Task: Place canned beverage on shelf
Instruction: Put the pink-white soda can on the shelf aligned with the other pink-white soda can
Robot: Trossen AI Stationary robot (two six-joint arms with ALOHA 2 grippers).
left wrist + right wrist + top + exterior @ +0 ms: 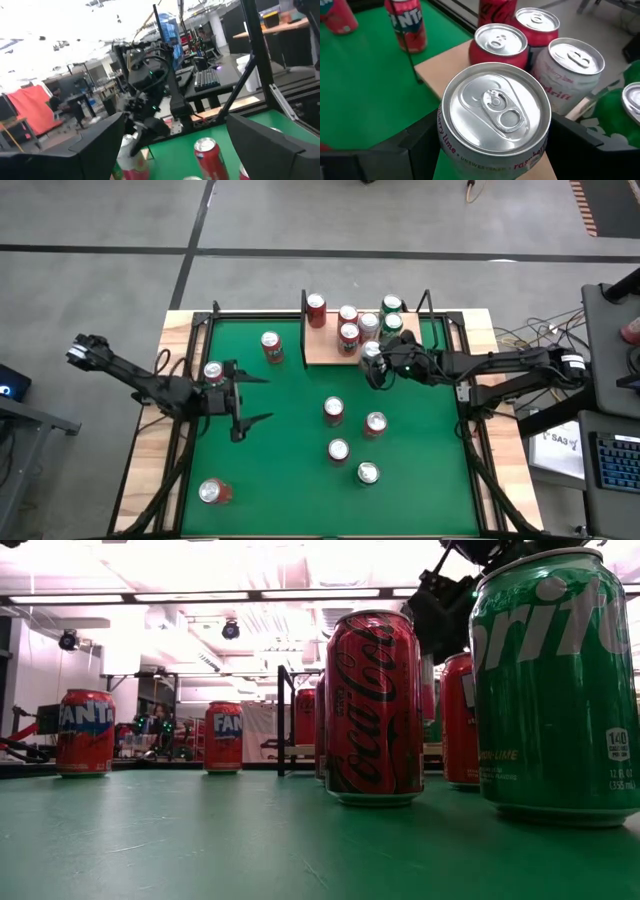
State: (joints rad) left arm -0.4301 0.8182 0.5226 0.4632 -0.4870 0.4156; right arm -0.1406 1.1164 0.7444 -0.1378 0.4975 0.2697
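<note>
Right tool (492,150): grasping the white raspberry can with the silver top (494,112).
Left tool (240,401): released, moving.
Next: lower straight onto the light wood shelf (445,62), clear of the red cans (499,46).

White can (495,120) w/ silver top, pink-red lettering, upright, tab unopened, between right gripper fingers (420,137) at front edge of shelf (322,348). Shelf: light tan board, thin black uprights at ends, far-centre of bench. Already on shelf: red cans, white can, green cans, all upright, spread from end to end.
</note>
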